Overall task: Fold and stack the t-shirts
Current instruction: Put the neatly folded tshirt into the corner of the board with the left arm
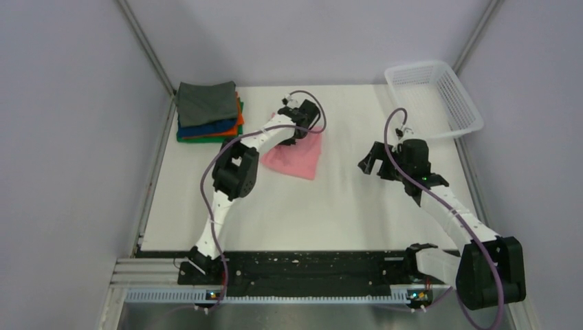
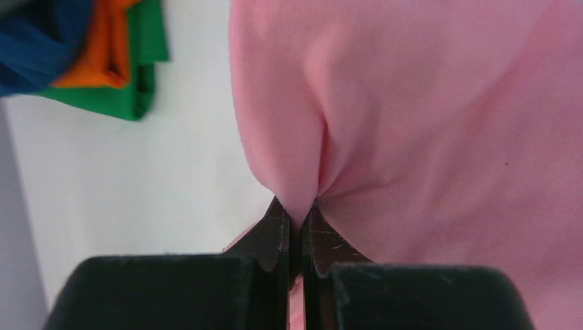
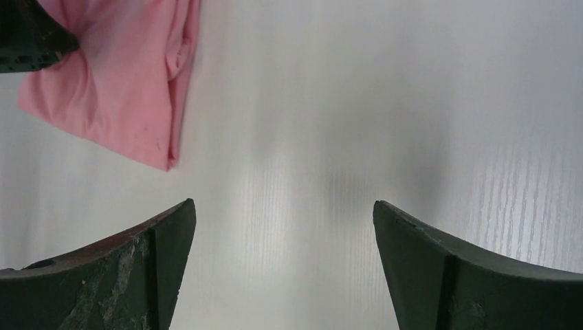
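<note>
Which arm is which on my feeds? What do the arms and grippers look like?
The left arm and right arm match: white links, black joint housings, and a purple cable looped outside each. The left gripper and right gripper have black tapered fingers with pale scuffs.

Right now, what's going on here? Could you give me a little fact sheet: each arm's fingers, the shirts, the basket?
Left fingers: shut, pinching a fold of the pink shirt
Right fingers: open, holding nothing, over the table
Pink shirt: partly folded, beside the stack, not touching it
Stack: dark grey on top, then blue, orange, green; far left corner
Basket: white mesh, far right corner
</note>
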